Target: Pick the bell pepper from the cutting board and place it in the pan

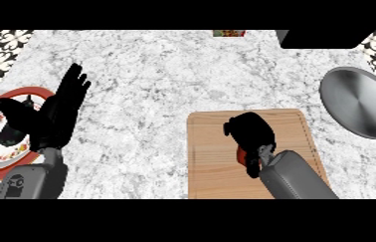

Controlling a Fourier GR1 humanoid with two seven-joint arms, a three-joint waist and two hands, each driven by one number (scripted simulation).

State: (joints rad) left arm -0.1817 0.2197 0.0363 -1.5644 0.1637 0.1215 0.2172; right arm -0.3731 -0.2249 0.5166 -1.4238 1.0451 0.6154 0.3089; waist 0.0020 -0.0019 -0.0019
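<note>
Right forearm: grey, it enters from the lower edge and lies over the near part of the cutting board (213,156).
Right robot hand (251,131): its black fingers are curled down over the bell pepper (241,155), closing round it on the board.
Bell pepper: red, mostly hidden under the hand; only a small patch shows at the hand's near left side, and it sits around the middle of the cutting board.
Cutting board: pale wood, rectangular, lying flat on the table (147,76) right of centre, with its near end running out of view.
Left robot hand (62,106): open, fingers straight and pointing up, resting at the left side and holding nothing.
Plate (22,94): red-rimmed, at the left edge, partly behind the left hand; something dark lies on it, which I cannot identify.
Pan (351,101): grey metal, round, at the right edge beyond the board, cut off by the frame.
Table: white and grey speckled stone.
Far edge: a dark block (323,38) at the upper right, a small colourful item (229,33) at top centre, patterned tile (13,42) in the upper left corner.
</note>
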